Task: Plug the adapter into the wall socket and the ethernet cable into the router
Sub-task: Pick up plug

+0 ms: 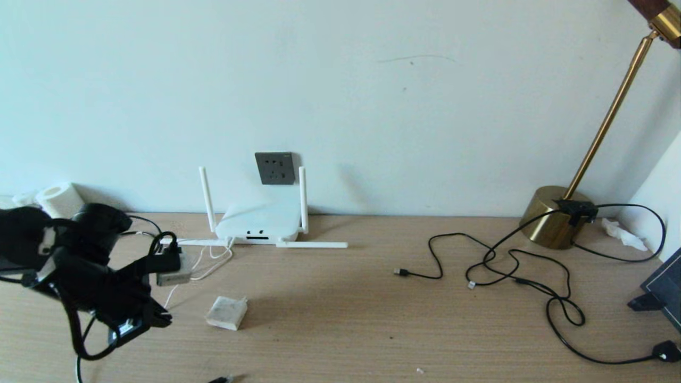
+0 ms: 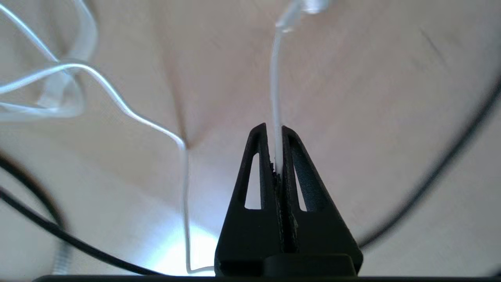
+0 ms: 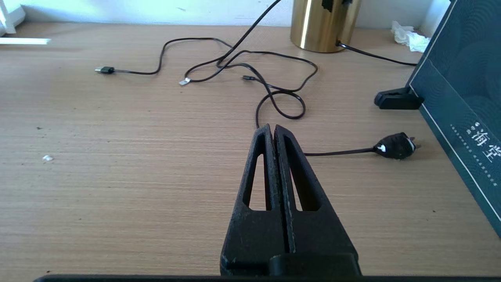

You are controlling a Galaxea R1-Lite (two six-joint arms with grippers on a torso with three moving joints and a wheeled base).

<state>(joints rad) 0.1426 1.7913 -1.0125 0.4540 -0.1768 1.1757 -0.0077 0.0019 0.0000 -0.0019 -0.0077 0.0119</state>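
Note:
The white router (image 1: 259,221) lies against the wall with the dark grey wall socket (image 1: 274,168) just above it. In front of it, on the table, rests the white cube adapter (image 1: 227,313). Left of the adapter is my left gripper (image 1: 164,319), low over the table and shut on the adapter's thin white cord (image 2: 276,98); in the left wrist view the cord runs straight out from between the fingertips of this gripper (image 2: 274,127). A small black plug with a clear tip (image 1: 222,379), seemingly the ethernet cable's, peeks in at the near table edge. My right gripper (image 3: 274,127) hovers shut and empty over bare table.
A grey-white block with a black plug in it (image 1: 175,272) sits left of the router. Thin black cords (image 1: 511,266) loop at the right, near the brass lamp base (image 1: 553,215) and the lamp plug (image 3: 395,145). A dark teal box (image 3: 462,78) stands at the far right.

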